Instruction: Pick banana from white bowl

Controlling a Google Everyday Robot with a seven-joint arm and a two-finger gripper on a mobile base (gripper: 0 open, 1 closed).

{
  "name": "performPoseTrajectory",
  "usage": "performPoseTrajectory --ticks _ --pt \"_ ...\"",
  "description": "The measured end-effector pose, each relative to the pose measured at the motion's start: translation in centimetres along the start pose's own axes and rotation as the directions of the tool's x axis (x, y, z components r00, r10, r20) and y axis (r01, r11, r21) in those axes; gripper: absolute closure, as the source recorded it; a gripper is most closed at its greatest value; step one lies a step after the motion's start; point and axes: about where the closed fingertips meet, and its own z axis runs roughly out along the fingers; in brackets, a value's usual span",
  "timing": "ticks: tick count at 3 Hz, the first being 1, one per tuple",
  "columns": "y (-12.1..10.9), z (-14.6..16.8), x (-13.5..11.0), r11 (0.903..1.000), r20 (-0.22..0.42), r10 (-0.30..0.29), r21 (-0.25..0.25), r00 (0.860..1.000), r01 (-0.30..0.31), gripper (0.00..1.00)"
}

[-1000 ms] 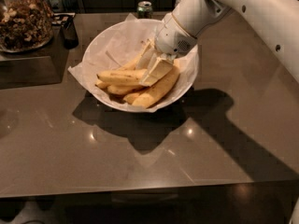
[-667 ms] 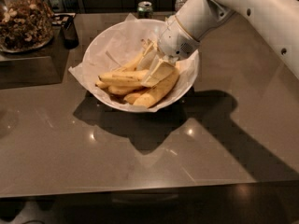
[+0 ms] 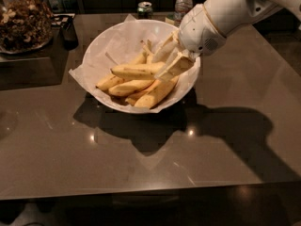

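Observation:
The white bowl, lined with crinkled white paper, sits at the back middle of the brown table and holds several yellow bananas. My gripper reaches down into the bowl from the right. Its two pale fingers are closed around the right end of the banana, a long, freckled one that lies across the top of the pile, lifted slightly above the others. The other bananas lie beneath it toward the bowl's front.
A glass jar of nuts stands on a dark stand at the back left. A small dark container is beside it. A soda can and a water bottle stand behind the bowl. The table's front edge runs below.
The gripper has risen slightly and shifted right with the top banana between its fingers. That banana now sits a little higher over the pile.

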Motion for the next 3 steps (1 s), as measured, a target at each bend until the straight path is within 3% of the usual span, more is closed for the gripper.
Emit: performPoseTrajectory --ticks 1,2,3 --pt "1.8 -4.5 -2.6 0.9942 0.051 -0.044 0.1 0.998 0.039 1.0" --pt "7.3 -9.5 -6.0 0.9776 0.105 -0.086 0.201 0.991 0.064 1.0" --pt "7.5 -9.8 -5.9 0.9769 0.107 -0.082 0.206 0.991 0.059 1.0"
